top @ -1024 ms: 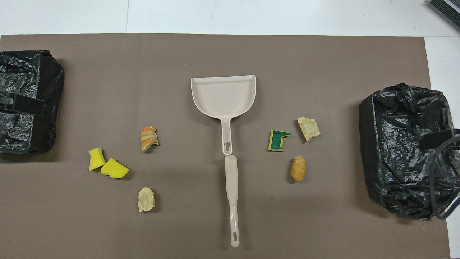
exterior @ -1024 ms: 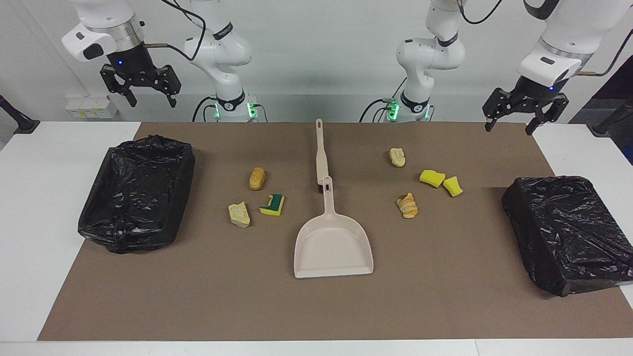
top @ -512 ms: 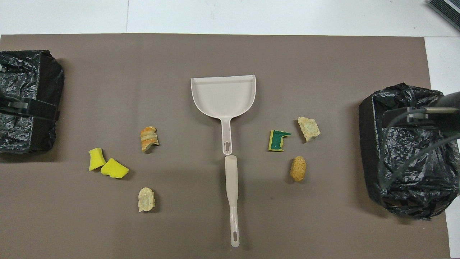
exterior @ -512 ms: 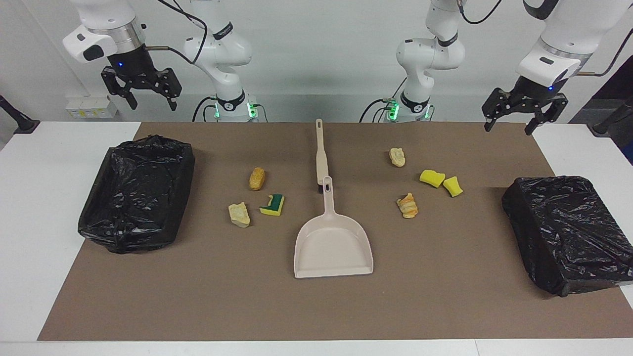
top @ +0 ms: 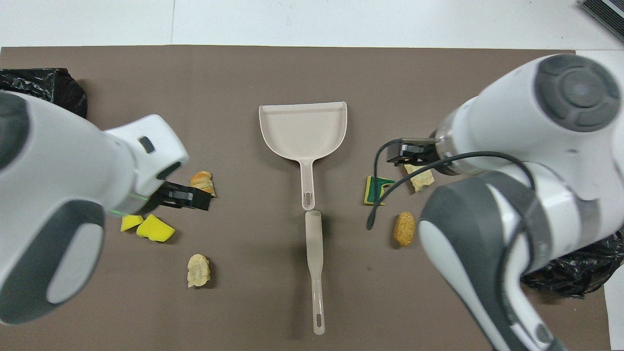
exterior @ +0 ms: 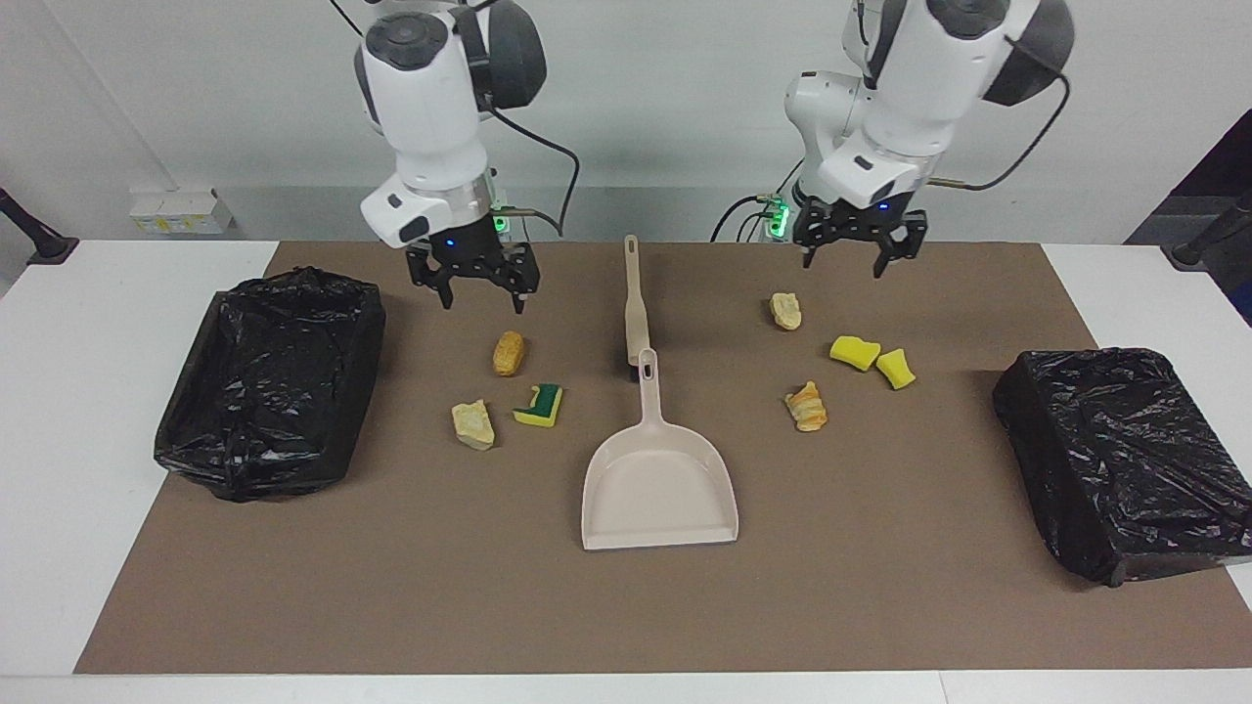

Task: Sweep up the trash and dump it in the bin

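Trash scraps lie scattered across the brown mat (exterior: 880, 587) at mid-frame, three on one side of the dustpan (exterior: 660, 489) and four on the other, as you look down from the facing camera. You see the right gripper (exterior: 475, 279), fingers spread and holding nothing, hovering left of centre just above the tan bread-like piece (exterior: 508, 352), with the green-and-yellow sponge (exterior: 540, 405) and a pale bread chunk (exterior: 472, 423) lower in the frame. The left gripper (exterior: 849, 249), also spread and empty, hangs at upper right of centre over the mat near the pale scrap (exterior: 785, 310); two yellow sponge chunks (exterior: 855, 352) and a striped orange piece (exterior: 807, 406) sit below it. Between the two arms, the brush handle (exterior: 635, 293) runs straight up the frame, its long axis in line with the dustpan's handle, tip to tip. By my reading, both tools lie sideways from either gripper, toward frame centre, at roughly equal reach. Black-lined bins (exterior: 269, 376) wait at the frame's left and right edges.
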Controlling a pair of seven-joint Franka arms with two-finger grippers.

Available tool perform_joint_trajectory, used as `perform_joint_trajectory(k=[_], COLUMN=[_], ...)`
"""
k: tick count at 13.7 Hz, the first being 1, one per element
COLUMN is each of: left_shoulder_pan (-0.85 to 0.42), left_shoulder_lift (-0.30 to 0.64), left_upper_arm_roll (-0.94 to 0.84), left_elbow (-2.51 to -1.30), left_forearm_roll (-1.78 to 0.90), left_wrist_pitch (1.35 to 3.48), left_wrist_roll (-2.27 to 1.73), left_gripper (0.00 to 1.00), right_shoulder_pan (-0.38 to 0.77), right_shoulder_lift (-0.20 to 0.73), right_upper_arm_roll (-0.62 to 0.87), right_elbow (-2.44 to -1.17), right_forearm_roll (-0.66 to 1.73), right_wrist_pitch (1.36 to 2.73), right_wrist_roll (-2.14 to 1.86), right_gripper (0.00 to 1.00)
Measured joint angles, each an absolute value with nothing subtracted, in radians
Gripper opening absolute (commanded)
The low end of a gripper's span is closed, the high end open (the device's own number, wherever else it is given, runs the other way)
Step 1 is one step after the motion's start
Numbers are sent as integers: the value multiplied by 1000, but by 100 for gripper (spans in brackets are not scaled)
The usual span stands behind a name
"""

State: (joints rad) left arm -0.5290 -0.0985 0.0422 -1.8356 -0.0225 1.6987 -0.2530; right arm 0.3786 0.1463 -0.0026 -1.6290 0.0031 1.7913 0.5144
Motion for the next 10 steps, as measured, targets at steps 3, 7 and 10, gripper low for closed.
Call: perform_joint_trajectory(k=[3,7,10], left_shoulder_pan=[-686,-907,-1008], left_shoulder_lift=[-145,-145,-100], left_upper_arm_roll=[40,40,39], left_elbow=[-1978,-2163,-2244], left_forearm_roll=[-31,-32,-33], left_wrist_pitch=[1809,2027,2171], left_wrist_roll=[-399,-640,-774], left_gripper=[100,100,100], right_shoulder_pan=[424,498,556], right_shoulder_lift=[252,379,433], right_upper_arm_roll=[-2,7,8], right_elbow=[-1611,-1582,-1577], right_forearm_roll=[13,77,79], right_wrist_pitch=[1878,1960,2003], right_wrist_roll=[601,649,678], right_gripper=[100,100,100])
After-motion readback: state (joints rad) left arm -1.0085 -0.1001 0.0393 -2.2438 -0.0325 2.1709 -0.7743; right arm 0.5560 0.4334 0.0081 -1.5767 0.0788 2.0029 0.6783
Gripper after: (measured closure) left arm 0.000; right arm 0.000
